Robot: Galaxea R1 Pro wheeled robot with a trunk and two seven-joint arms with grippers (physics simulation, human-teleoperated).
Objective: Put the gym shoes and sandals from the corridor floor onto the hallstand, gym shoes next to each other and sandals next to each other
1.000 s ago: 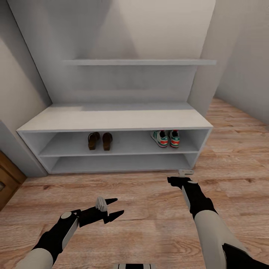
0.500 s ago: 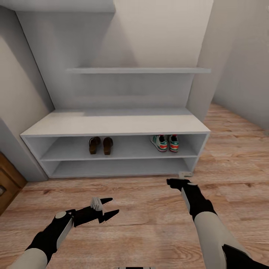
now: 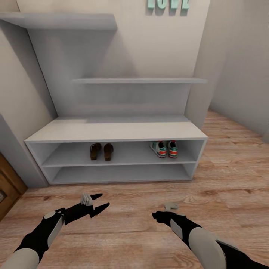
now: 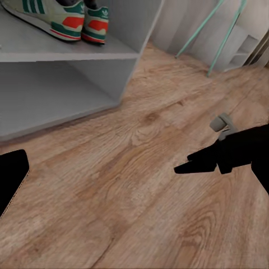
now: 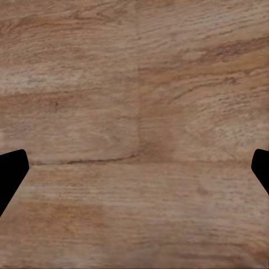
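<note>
The two gym shoes stand side by side at the right end of the upper tier of the light grey hallstand; the left wrist view shows them too. The two sandals lie together on the same tier, left of middle. Both pairs are off the corridor floor. My left gripper hovers open and empty above the planks in front of the rack. My right gripper hangs low over the floor, further right; in its wrist view the fingers stand wide apart over bare wood.
Staggered wall shelves rise above the bench. Teal letters hang on the wall. A brown wooden panel stands at the left edge. Slim teal legs rise from the floor beyond the rack's right end.
The camera has pulled back and tilted up, showing more of the upper shelves. My right gripper has drawn back from the rack toward my body; the left has moved out to the left. The shoes stay put.
</note>
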